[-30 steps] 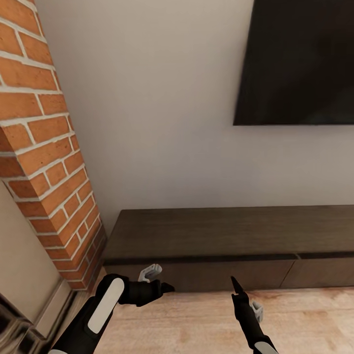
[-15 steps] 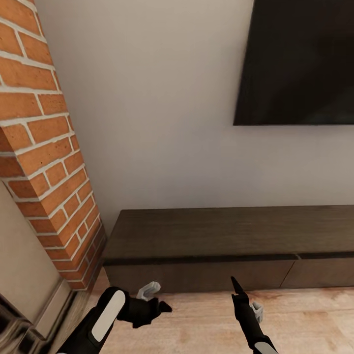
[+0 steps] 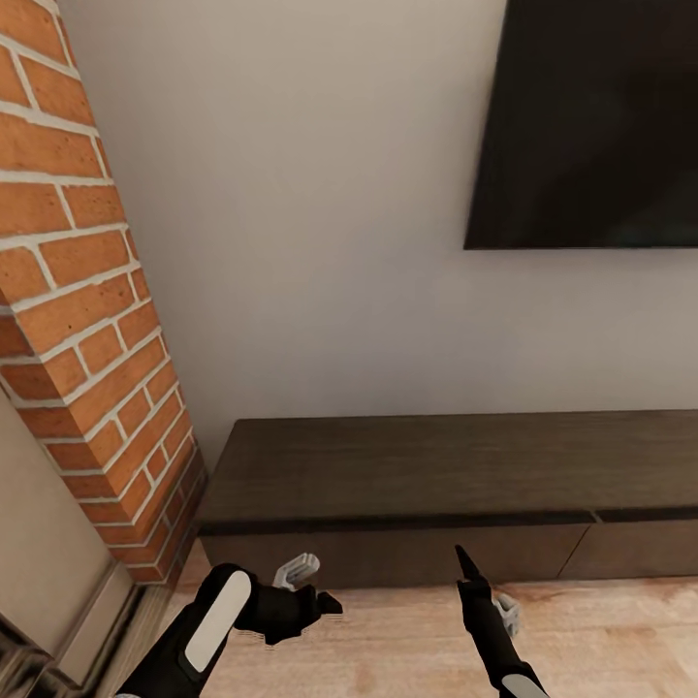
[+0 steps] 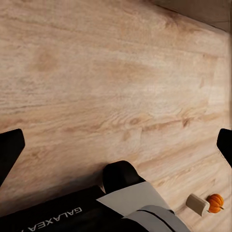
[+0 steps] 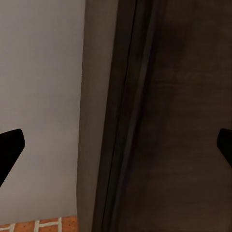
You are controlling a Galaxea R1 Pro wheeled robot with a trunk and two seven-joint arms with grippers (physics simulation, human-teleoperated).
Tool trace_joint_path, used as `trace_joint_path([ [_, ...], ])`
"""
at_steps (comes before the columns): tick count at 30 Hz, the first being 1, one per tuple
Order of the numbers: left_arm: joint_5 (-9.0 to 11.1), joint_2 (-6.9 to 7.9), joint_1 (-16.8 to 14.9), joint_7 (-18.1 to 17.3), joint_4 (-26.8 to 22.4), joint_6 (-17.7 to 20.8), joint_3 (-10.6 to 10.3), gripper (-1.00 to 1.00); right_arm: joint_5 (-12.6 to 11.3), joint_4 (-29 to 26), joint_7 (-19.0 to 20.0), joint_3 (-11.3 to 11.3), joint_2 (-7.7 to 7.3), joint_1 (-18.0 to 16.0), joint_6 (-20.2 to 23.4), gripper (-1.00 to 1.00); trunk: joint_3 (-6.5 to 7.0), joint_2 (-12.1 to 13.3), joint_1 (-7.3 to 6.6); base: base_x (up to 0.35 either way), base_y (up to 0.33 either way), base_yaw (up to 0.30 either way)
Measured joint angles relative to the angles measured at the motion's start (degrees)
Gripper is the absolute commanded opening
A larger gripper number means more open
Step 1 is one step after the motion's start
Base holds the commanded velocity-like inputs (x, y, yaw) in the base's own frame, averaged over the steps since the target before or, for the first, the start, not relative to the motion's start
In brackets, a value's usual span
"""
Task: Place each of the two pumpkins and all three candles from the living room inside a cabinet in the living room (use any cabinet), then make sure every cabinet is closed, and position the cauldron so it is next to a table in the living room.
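The cabinet [image 3: 436, 465] is a long, low dark-brown unit against the wall, and its plain fronts look shut. My left gripper [image 3: 325, 603] hovers over the wood floor just before the cabinet's left end, open and empty, with fingertips [image 4: 10, 150] spread wide. In the left wrist view one orange pumpkin [image 4: 215, 203] lies on the floor touching a grey-beige candle [image 4: 198, 204], close to my base. My right gripper [image 3: 465, 567] points at the cabinet front, open and empty. The right wrist view looks along the cabinet top [image 5: 174, 121]. The cauldron and the table are out of view.
A brick fireplace column [image 3: 87, 320] rises at the left, close to the cabinet's end. A black TV [image 3: 591, 126] hangs on the white wall above the cabinet. Light wood floor [image 3: 388, 640] runs in front of it.
My left gripper has dropped from the cabinet's front down toward the floor. The whole picture has shifted a little, so the camera moved. The right arm has held still.
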Motion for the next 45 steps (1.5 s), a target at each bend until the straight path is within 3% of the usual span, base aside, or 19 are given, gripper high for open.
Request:
trace_joint_path([
  [20,0.54,-0.14,-0.02,-0.10,-0.74,-0.15,0.12,1.00,-0.03,1.97,-0.06,-0.08,-0.09,0.00,0.01,1.00,0.00,0.00,0.02,0.081,-0.029,0.000],
  [32,0.54,-0.15,-0.01,-0.11,-0.73,-0.15,0.07,1.00,-0.06,1.74,0.89,0.00,-0.10,0.00,0.19,1.00,-2.15,-4.80,2.65,0.000,0.000,0.000],
  [38,0.55,-0.15,-0.02,-0.11,-0.75,-0.15,0.07,1.00,0.01,1.39,6.05,0.05,-0.17,0.00,0.71,1.00,-3.23,-7.20,3.97,0.000,0.000,0.000],
  [45,0.54,-0.15,-0.02,-0.11,-0.74,-0.15,0.07,1.00,-0.03,1.70,7.08,0.06,-0.18,0.00,0.79,1.00,-4.48,-10.01,5.50,0.000,0.000,0.000],
])
